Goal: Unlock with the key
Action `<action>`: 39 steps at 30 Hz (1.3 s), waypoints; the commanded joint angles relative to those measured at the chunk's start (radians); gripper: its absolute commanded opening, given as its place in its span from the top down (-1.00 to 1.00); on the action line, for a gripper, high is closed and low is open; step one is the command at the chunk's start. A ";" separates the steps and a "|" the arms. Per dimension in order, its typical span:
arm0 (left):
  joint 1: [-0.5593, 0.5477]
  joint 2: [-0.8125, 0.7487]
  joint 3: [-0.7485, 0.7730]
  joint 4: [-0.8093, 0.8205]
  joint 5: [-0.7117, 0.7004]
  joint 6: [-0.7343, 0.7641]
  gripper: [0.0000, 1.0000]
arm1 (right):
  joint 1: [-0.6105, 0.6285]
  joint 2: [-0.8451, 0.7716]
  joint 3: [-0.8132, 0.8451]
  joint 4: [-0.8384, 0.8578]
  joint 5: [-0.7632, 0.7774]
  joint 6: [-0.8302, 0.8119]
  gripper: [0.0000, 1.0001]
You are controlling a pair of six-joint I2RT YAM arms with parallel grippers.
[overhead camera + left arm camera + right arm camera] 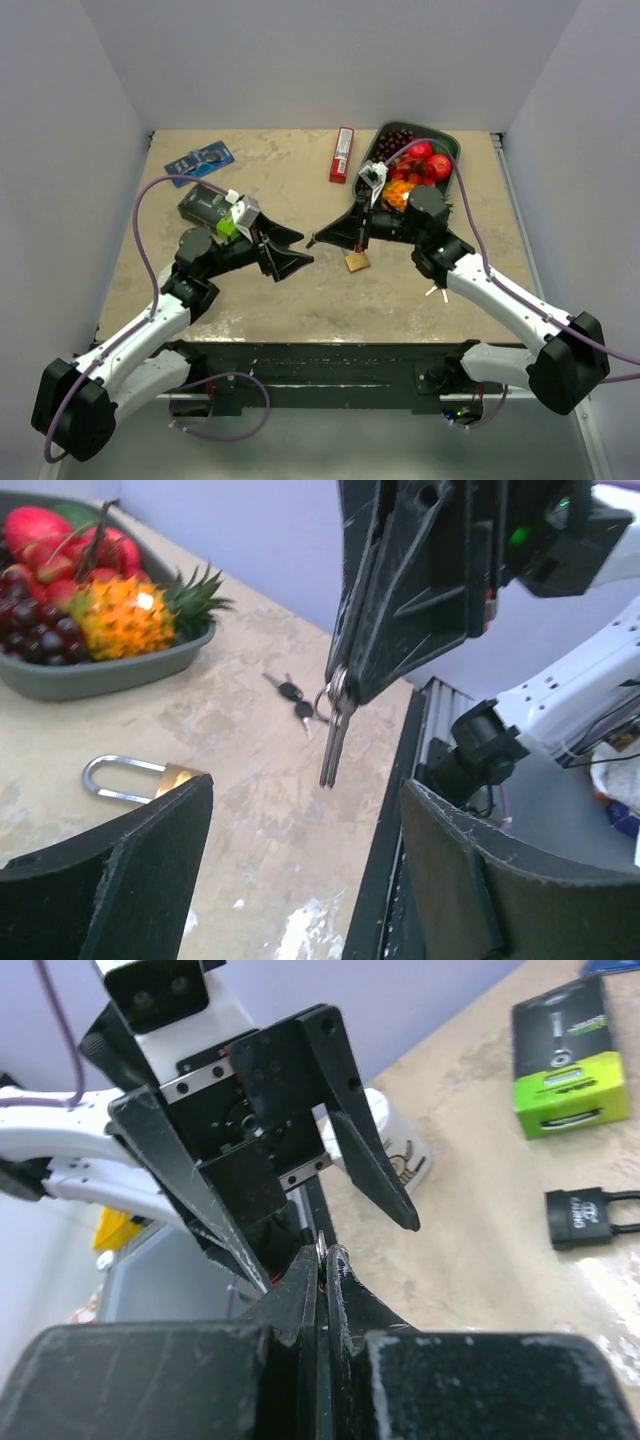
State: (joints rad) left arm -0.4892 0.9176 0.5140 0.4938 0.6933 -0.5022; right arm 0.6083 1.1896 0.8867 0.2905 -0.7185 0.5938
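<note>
— What sort of place is shown?
— A robotics lab cell is suggested. A beige tabletop (300, 290) is boxed in by plain white panels (60, 150), and robot arms (500, 290) are bolted to a black rail (320, 365) at the bottom of the frame.
— Anything homely?
— Only props: a tray (452, 140) of possibly fake fruit at upper right, and a blue blister pack (200, 158) at upper left.

Two padlocks (590, 1215) (one brass (357, 261)), four keys (290, 690)
</note>
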 commanded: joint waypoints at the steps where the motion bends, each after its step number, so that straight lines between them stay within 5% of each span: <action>1: 0.005 0.007 0.044 0.196 0.121 -0.104 -0.51 | 0.001 -0.033 0.014 0.084 -0.128 0.026 1.00; 14: 0.005 0.041 0.135 0.163 0.344 -0.134 -0.12 | 0.001 -0.059 0.064 0.045 -0.243 0.027 1.00; 39: 0.005 0.064 0.115 0.239 0.390 -0.203 0.64 | -0.001 -0.054 0.090 -0.037 -0.259 -0.035 1.00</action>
State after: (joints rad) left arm -0.4866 0.9779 0.6136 0.6338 1.0615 -0.6605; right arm 0.6083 1.1427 0.9318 0.2642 -0.9466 0.5900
